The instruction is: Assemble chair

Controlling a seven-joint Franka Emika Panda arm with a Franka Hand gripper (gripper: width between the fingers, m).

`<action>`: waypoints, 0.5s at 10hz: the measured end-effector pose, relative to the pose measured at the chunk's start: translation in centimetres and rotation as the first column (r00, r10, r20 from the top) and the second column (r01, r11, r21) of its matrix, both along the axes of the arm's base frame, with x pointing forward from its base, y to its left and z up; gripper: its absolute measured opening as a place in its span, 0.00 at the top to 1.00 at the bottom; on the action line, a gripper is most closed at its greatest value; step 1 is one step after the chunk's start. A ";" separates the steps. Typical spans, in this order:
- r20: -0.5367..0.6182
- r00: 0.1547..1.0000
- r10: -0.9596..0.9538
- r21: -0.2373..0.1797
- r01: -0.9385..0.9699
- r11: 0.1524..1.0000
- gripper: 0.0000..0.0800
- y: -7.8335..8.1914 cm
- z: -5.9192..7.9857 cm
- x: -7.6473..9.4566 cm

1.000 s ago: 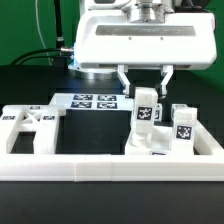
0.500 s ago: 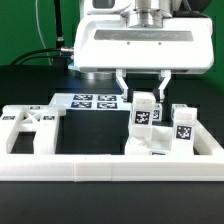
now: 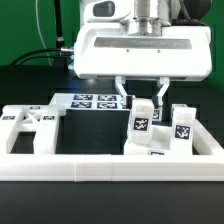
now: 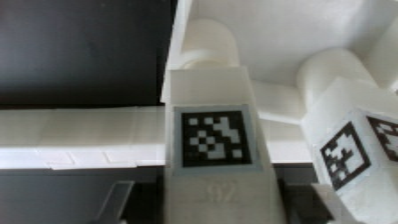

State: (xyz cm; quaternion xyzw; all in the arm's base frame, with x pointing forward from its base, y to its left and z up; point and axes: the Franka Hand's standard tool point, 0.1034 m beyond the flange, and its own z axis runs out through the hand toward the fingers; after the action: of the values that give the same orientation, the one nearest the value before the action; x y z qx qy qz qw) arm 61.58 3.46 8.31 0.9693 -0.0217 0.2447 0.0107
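Observation:
My gripper (image 3: 143,98) is shut on an upright square white chair leg (image 3: 142,120) with a black-and-white tag on its face. In the wrist view that leg (image 4: 219,140) fills the middle, and the gripper (image 4: 217,205) has one dark finger on each side of it. The leg's lower end stands at white chair blocks (image 3: 150,150) on the exterior view's right. A second tagged leg (image 3: 182,125) stands upright just beside it, and its tag (image 4: 356,145) also shows in the wrist view. The X-braced panel (image 3: 25,122) lies flat at the exterior view's left.
The marker board (image 3: 92,101) lies on the black table behind the parts. A long white border rail (image 3: 110,168) runs along the front. Black cables (image 3: 40,52) hang at the back left. Rounded white part surfaces (image 4: 214,45) sit beyond the held leg.
The gripper has moved down and slightly to the exterior view's left, carrying the held leg with it. The second leg and the panel have stayed put.

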 end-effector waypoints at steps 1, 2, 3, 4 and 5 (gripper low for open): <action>0.000 1.000 0.000 0.000 0.000 1.000 0.64 0.0 0.0 0.0; -0.001 1.000 0.000 0.000 0.000 1.000 0.64 0.0 0.0 0.0; -0.001 1.000 0.000 0.000 0.000 1.000 0.41 0.0 0.0 0.0; -0.001 1.000 0.000 0.000 0.000 1.000 0.27 0.0 0.0 0.0; -0.017 1.000 -0.008 0.007 0.008 1.000 0.27 -0.2 0.2 0.0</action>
State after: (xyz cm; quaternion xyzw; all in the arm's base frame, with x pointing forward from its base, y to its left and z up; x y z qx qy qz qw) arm 61.60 3.23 8.53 0.9713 -0.0261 0.2362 0.0082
